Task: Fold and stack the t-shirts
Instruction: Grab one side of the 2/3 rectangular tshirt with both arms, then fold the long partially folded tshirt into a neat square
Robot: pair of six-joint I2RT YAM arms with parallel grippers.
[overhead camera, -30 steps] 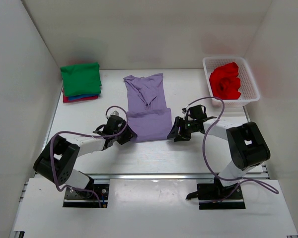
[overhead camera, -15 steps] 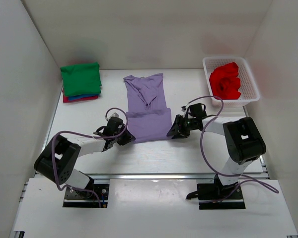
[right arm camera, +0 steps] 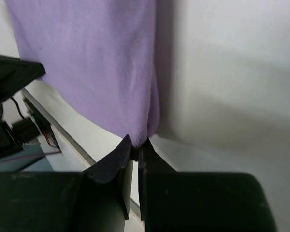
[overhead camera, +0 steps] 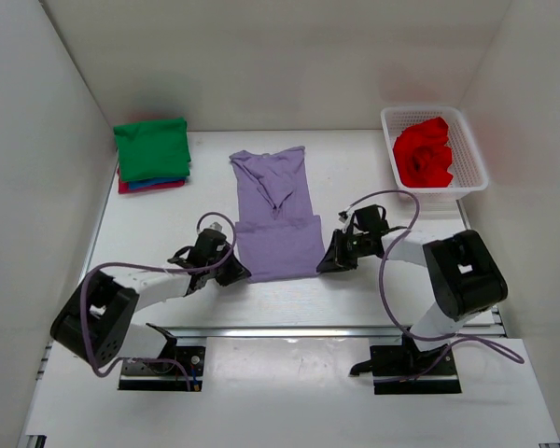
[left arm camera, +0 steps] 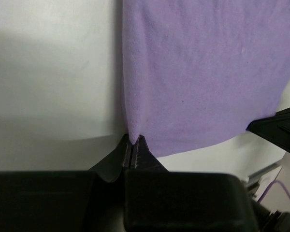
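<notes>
the soft, floppy purple t-shirt (overhead camera: 275, 210) lay mid tabletop (overhead camera: 383, 289), with the left gripper (overhead camera: 237, 273) and right gripper (overhead camera: 323, 264) each clamped on a near corner, likely the best spots to lift it.

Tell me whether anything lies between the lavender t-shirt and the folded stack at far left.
Nothing visible does. The lavender t-shirt lies mid-table, pinched at its near corners by the left tool and right tool; only bare table separates it from the folded stack. The white basket sits far right, off that path.
</notes>
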